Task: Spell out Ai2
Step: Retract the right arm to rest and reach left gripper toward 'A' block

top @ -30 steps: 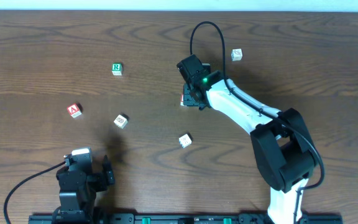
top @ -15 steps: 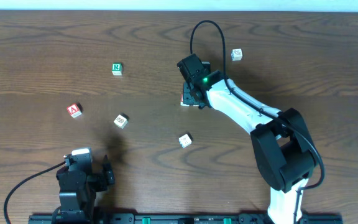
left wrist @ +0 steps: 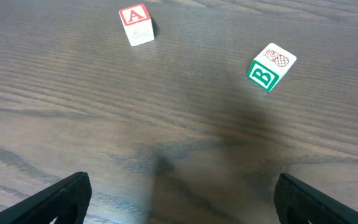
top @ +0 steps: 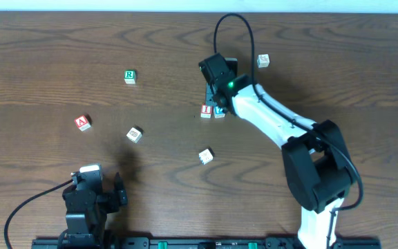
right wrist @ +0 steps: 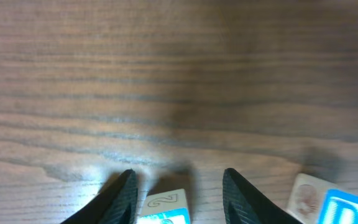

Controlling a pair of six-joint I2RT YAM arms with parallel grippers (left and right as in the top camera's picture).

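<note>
Right gripper (right wrist: 178, 178) open, fingers straddling 2 cube (right wrist: 164, 203), no grip. I cube (top: 206, 110) just beside 2. A cube (left wrist: 135, 23) lies ahead of left gripper (left wrist: 182, 182), spread wide, empty. Risk: finger clips 2 on withdrawal and skews the pair. D cube (right wrist: 325, 204) crowds right finger.

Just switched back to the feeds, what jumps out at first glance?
The white right arm reaches to mid-table, its right tool open around the blue 2 cube, which sits side by side with the red I cube. The red A cube lies alone far to the left, ahead of the open left tool at the near edge.
</note>
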